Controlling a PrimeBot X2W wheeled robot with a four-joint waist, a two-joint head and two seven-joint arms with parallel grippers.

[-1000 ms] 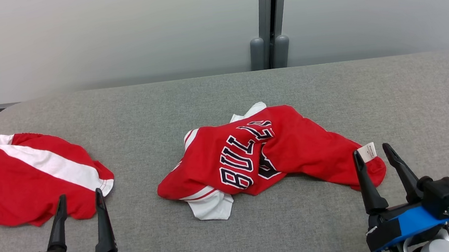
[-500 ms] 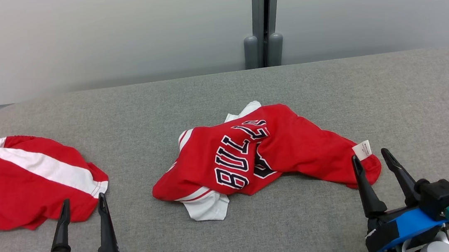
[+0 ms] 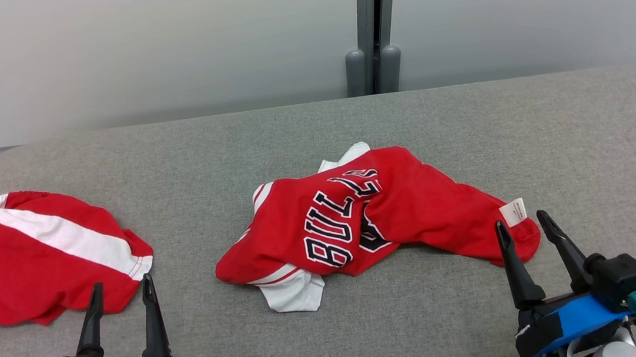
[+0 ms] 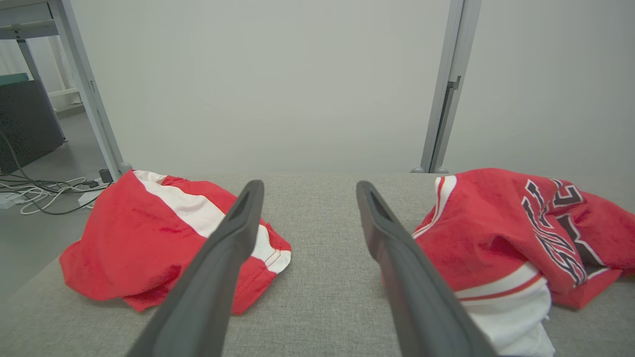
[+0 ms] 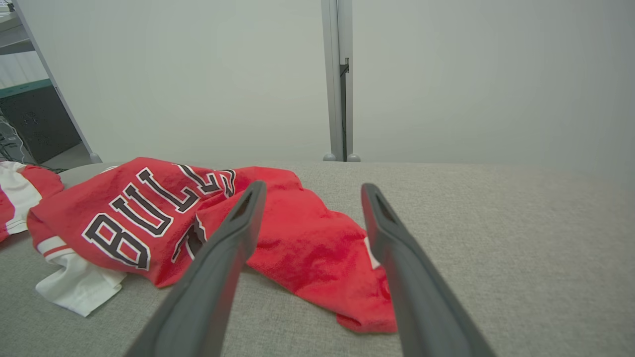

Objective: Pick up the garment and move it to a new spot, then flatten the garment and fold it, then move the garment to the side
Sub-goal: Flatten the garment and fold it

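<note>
A crumpled red jersey (image 3: 415, 206) with black and white "BULLS" lettering lies in the middle of the grey table (image 3: 313, 131), a white label near its right end; it also shows as the jersey (image 5: 297, 243) and the jersey (image 4: 496, 233). My right gripper (image 3: 522, 222) stands open just in front of the jersey's right end, fingers apart with nothing between them. My left gripper (image 3: 121, 283) is open at the lower left, near the front edge of a second red cloth.
A second red garment with a white stripe (image 3: 36, 255), also seen as the striped garment (image 4: 163, 238), lies at the table's left edge. A grey post (image 3: 370, 25) rises behind the table against a pale wall. Cables lie on the floor (image 4: 44, 191) off the left side.
The whole head picture shifted left a second ago, so the camera moved. Both grippers sit a little lower in the view; the garments have not moved.
</note>
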